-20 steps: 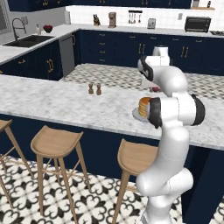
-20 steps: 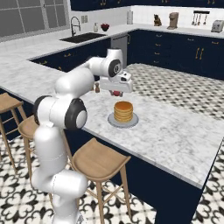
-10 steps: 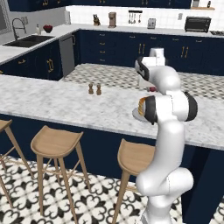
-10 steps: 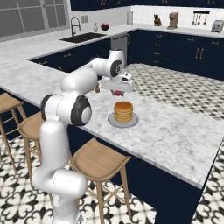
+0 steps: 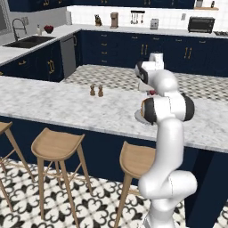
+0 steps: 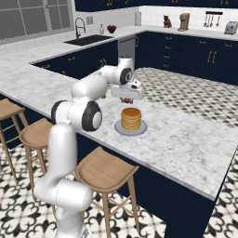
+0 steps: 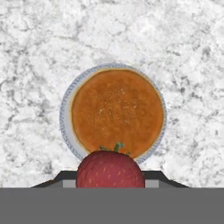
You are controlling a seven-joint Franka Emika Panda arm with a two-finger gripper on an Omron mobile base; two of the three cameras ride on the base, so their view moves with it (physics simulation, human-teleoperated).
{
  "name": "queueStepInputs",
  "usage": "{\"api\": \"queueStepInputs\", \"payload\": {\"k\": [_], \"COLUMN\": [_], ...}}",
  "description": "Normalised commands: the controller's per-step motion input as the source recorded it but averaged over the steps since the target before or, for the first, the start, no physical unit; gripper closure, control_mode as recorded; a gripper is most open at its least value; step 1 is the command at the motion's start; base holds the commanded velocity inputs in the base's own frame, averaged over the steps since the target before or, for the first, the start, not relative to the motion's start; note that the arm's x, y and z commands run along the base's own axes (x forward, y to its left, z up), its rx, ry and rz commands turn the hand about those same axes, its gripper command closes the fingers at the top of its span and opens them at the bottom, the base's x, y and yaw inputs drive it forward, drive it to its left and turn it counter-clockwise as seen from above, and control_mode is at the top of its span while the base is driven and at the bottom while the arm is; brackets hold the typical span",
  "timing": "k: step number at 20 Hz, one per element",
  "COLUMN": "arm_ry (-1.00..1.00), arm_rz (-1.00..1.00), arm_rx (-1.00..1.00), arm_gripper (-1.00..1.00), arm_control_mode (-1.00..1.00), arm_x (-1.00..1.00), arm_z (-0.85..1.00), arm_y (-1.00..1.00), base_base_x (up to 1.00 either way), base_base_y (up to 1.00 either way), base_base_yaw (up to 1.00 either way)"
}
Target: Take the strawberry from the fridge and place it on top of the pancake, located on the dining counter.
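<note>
The gripper (image 6: 126,99) is seen closed on the strawberry (image 7: 110,169), which is held between its jaws above the dining counter (image 6: 186,135). Below it and slightly ahead, a pale plate (image 7: 65,114) is set on the marble, and the pancake (image 7: 117,112) stack is carried on that plate.

no words, labels, brands, numbers or signs can be read on anything in these views.
</note>
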Motion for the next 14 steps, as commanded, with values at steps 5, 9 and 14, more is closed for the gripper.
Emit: {"api": "queueStepInputs", "payload": {"k": [5, 9, 14], "arm_ry": [0.00, -0.01, 0.00], "arm_rz": [0.00, 0.00, 0.00], "arm_rx": [0.00, 0.00, 0.00], "arm_gripper": [1.00, 1.00, 1.00], "arm_control_mode": [-1.00, -1.00, -1.00], "arm_x": [0.14, -0.07, 0.00], "arm_z": [-0.25, -0.21, -0.24], "arm_y": [-0.16, -0.02, 0.00], "base_base_x": [0.00, 0.00, 0.00], "base_base_y": [0.00, 0.00, 0.00], "base_base_yaw": [0.00, 0.00, 0.00]}}
